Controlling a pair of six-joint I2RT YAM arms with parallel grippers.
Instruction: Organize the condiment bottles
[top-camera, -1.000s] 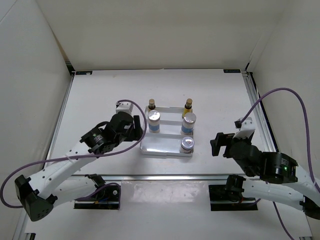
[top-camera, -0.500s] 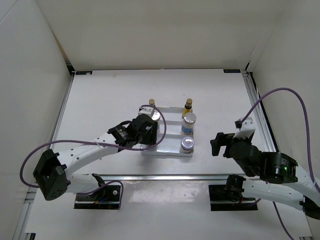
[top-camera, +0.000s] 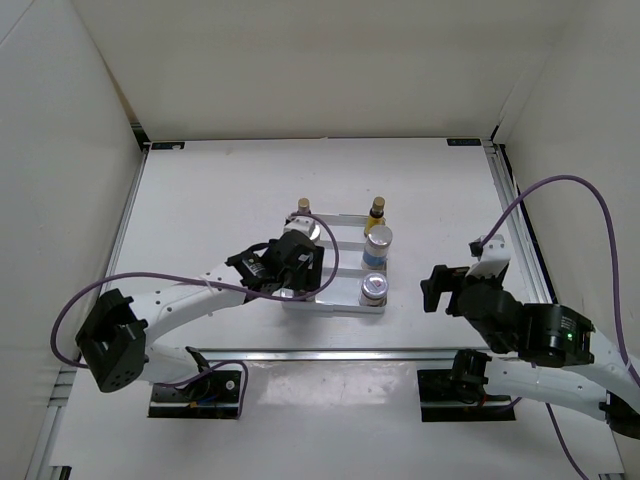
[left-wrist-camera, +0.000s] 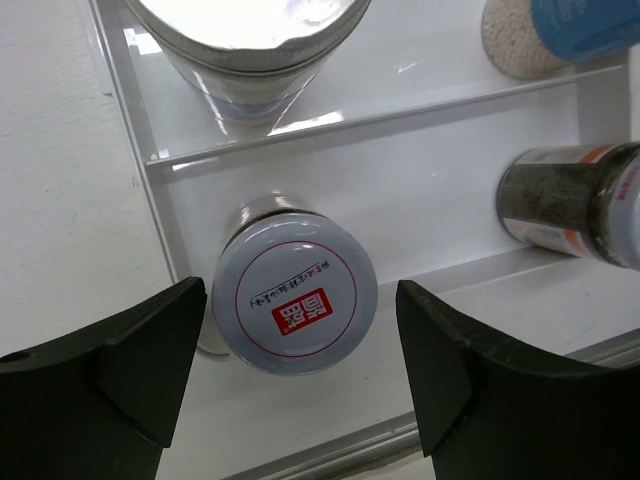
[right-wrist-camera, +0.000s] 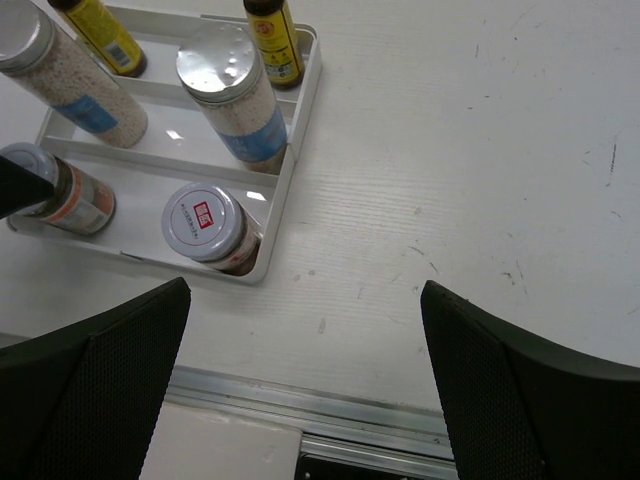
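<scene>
In the left wrist view a short condiment bottle (left-wrist-camera: 293, 305) with a silver lid and a red mark stands upright in the front row of the white stepped tray (left-wrist-camera: 440, 180). My left gripper (left-wrist-camera: 300, 335) is open around it, with a clear gap on the right side. From above, that gripper (top-camera: 295, 272) covers the tray's front-left corner. The second short bottle (top-camera: 373, 288) stands front right. Two white blue-labelled bottles (right-wrist-camera: 230, 90) (right-wrist-camera: 65, 70) fill the middle row and two amber ones (top-camera: 303, 207) (top-camera: 376, 210) the back. My right gripper (top-camera: 435, 290) hangs open and empty right of the tray.
A metal rail (top-camera: 330, 352) runs along the table's near edge in front of the tray. White walls close in the left, back and right sides. Bare tabletop (right-wrist-camera: 470, 180) lies between the tray and my right arm.
My left gripper has swung right from beside the tray to over its front-left corner, and its jaws have widened off the short bottle. The right arm has not moved.
</scene>
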